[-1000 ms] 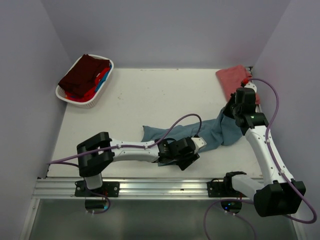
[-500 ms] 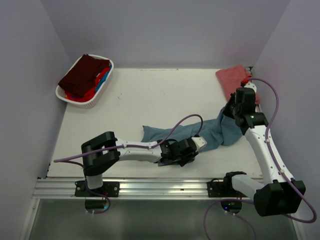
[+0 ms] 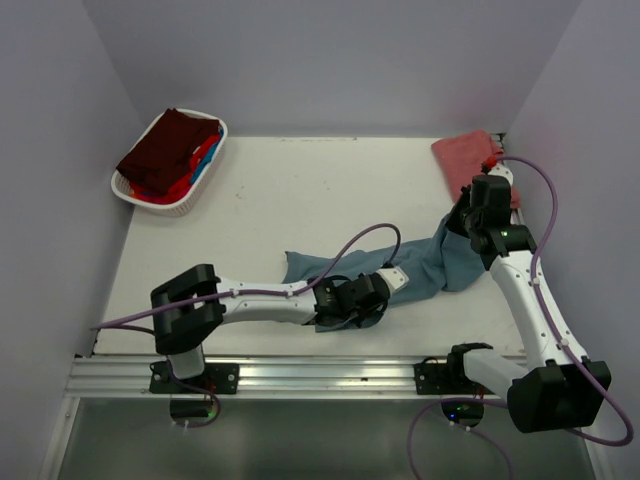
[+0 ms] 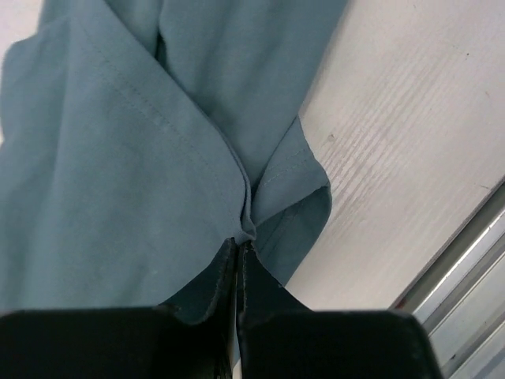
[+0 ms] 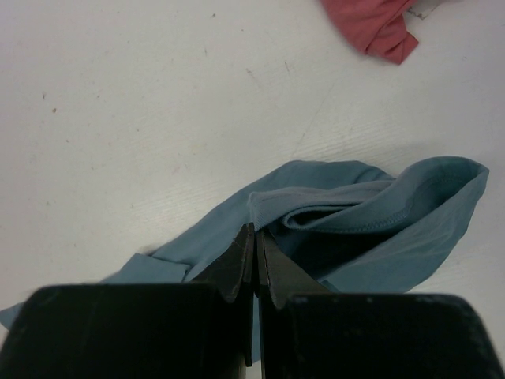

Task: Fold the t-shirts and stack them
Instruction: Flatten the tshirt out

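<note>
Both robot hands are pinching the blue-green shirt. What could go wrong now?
The left gripper and right gripper each pinch only a thin fold of the teal shirt, so the cloth may slip out when pulled. The left pinch is also close to the near edge of the table, beside the metal rail, so loose cloth might slide over that edge.

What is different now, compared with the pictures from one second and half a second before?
The left gripper, shut on the teal shirt, moved slightly toward the back of the table and took its corner of cloth along. Its grip is new, and nothing was let go. The right gripper stays shut on the shirt's other end. The salmon shirt and the basket did not move.
</note>
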`<state>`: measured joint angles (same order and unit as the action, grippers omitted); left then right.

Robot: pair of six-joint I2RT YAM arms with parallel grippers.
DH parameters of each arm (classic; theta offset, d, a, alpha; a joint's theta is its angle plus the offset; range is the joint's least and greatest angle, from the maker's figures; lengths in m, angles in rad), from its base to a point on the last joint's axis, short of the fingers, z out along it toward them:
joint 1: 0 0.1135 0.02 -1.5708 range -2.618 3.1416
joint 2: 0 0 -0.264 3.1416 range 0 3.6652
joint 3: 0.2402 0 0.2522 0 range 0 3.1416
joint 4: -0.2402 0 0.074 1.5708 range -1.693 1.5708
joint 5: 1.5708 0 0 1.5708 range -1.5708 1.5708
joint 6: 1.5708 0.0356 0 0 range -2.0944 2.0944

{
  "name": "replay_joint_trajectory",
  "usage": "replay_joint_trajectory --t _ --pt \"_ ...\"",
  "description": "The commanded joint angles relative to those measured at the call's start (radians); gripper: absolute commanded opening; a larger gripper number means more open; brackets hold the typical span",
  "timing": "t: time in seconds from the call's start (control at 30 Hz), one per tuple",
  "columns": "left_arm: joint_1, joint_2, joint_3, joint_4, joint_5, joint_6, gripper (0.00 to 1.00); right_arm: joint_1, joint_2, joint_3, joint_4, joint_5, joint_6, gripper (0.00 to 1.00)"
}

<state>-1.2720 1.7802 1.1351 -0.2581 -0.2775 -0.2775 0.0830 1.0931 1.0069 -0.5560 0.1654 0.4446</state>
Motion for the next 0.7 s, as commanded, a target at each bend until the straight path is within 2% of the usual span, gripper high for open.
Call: replay_joint_trajectory --t 0.0,0.23,0.4,0.5,0.53,0.67 --pt "-0.003 -0.111 0.043 -0.065 -0.078 -0.02 0.0 -0.002 -0.013 -0.007 0.034 0.0 0.0 0.0" --pt "0.002 -0.2 0.114 -0.228 -0.25 -0.02 0.0 -0.003 -0.01 -0.033 0.034 0.0 -0.004 0.0" --pt "0.052 -0.223 0.107 -0.266 -0.238 -0.025 0.0 -0.003 -0.015 -0.044 0.034 -0.003 -0.006 0.0" --pt "0.056 -0.254 0.107 -0.302 -0.323 -0.035 0.0 -0.002 -0.015 -0.044 0.028 -0.01 -0.009 0.0" --pt "0.057 -0.271 0.118 -0.34 -0.41 -0.045 0.0 -0.002 -0.018 -0.045 0.013 -0.024 -0.009 0.0" --pt "0.133 -0.424 0.186 -0.424 -0.577 -0.031 0.0 0.015 -0.047 -0.109 -0.028 -0.057 0.0 0.0"
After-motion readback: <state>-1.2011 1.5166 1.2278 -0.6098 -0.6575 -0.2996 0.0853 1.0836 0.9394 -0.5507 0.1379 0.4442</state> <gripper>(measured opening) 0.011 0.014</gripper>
